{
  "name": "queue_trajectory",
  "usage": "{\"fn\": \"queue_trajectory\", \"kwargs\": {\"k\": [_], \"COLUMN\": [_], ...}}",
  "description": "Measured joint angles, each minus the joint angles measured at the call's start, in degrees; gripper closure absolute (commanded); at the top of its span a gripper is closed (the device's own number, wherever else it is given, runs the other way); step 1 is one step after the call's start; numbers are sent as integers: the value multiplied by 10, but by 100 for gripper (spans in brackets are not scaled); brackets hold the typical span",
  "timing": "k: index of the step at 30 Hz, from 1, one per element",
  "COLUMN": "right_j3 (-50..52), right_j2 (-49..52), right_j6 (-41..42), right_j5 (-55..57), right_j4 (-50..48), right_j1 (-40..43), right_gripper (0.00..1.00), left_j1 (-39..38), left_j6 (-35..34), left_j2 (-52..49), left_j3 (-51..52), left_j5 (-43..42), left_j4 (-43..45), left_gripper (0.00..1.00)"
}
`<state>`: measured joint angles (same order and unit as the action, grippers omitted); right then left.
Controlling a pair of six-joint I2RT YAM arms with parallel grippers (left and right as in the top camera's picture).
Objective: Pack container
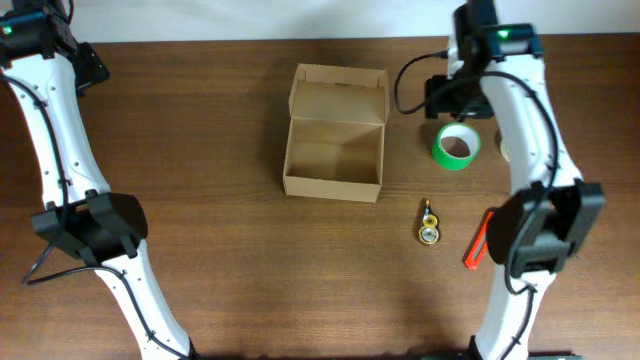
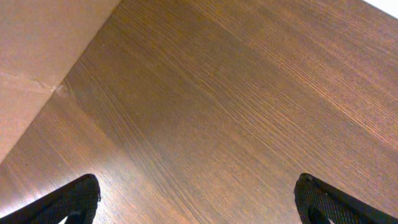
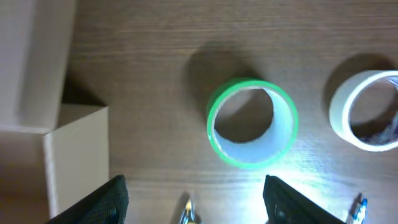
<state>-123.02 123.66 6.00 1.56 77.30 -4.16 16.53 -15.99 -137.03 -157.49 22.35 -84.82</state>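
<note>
Overhead: the container (image 1: pixel 334 155) is seen open at table centre, with a green tape roll (image 1: pixel 438 150) near its right side. Left wrist: the left gripper (image 2: pixel 199 208) is held spread and empty, beside the cardboard. Right wrist: the right gripper (image 3: pixel 194 202) is parted with nothing grasped, the roll lying ahead of it.

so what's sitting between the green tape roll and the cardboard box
Nothing: only bare table separates the green tape roll from the cardboard box, clear in the overhead and right wrist views.

Green tape roll (image 1: pixel 457 146) beside white tape roll (image 3: pixel 367 111), surface (image 1: pixel 220 150) far-right corner; gold trinket (image 1: pixel 429 229), red tool (image 1: pixel 477 243) nearer front edge.
</note>
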Motion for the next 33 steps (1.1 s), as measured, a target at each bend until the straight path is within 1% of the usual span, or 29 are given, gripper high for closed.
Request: {"fn": "queue_trajectory", "kwargs": {"k": [4,7,18,19,28,31,33], "right_j3": [0,0,3,5,91,123,127], "right_j2": [13,14,61,61,62,62,61], "right_j6": [0,0,-4,-5,-17,-22,-26], "right_j5": [21,32,36,36,10,2,-1], "right_j4": [-9,-15,-17,-16,-37,-51,-57], "right_j1": [-2,-1,2,3,47,51,50], "right_gripper": [28,25,25,26,28,28,28], "left_j1": [0,0,0,0,0,0,0], "left_j6": [0,0,0,0,0,0,0], "left_j2": [0,0,0,0,0,0,0], "left_j3": [1,1,1,1,1,1,1], "left_j5": [0,0,0,0,0,0,0], "left_j4": [0,0,0,0,0,0,0], "left_gripper": [0,0,0,0,0,0,0]}}
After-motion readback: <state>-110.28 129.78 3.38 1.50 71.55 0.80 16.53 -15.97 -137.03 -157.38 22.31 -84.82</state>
